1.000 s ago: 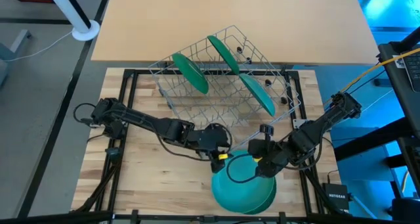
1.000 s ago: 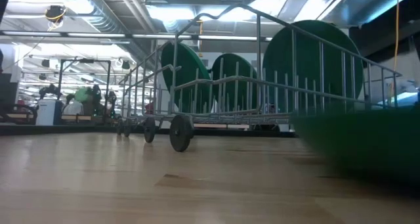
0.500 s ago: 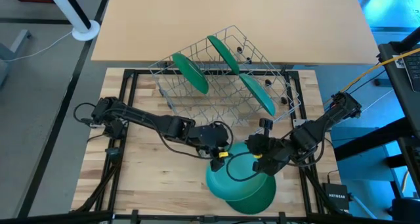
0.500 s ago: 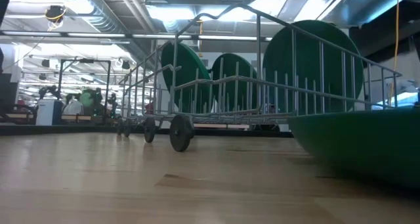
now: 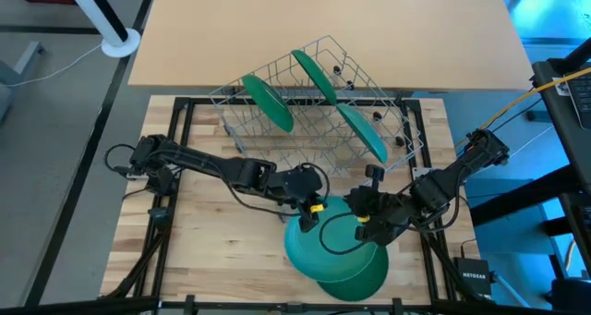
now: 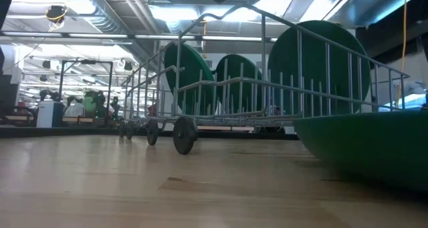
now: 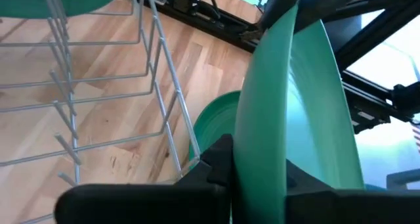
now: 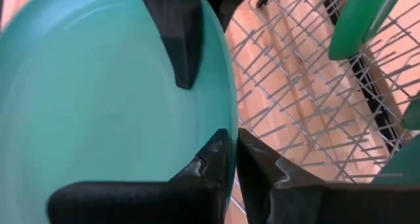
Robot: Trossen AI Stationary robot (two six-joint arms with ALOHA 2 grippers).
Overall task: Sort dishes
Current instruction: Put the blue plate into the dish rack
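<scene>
Behind the working area, the wire rack (image 5: 319, 112) stands at the far side of the wooden surface (image 5: 212, 241), holding three green plates on edge: the left plate (image 5: 267, 102), the middle plate (image 5: 315, 75) and the right plate (image 5: 362, 132). From the low view the rack's wheels and wires lie directly between the camera and these plates. Near the front edge, a lifted plate (image 5: 319, 246) sits tilted above a lower plate (image 5: 355, 271), which lies flat on the surface. A yellow cable (image 5: 545, 89) runs in at the right.

Compared with half a second ago, the lifted plate has shifted slightly toward the rack and the left gripper has moved with it; the racked plates and the lower plate are unchanged.

Left gripper (image 5: 309, 207): jaws clamped on the far-left rim of the lifted plate, as the left wrist view confirms. Right gripper (image 5: 362, 213): jaws closed tight on the same plate's right rim, the edge pinched between them in the right wrist view.
</scene>
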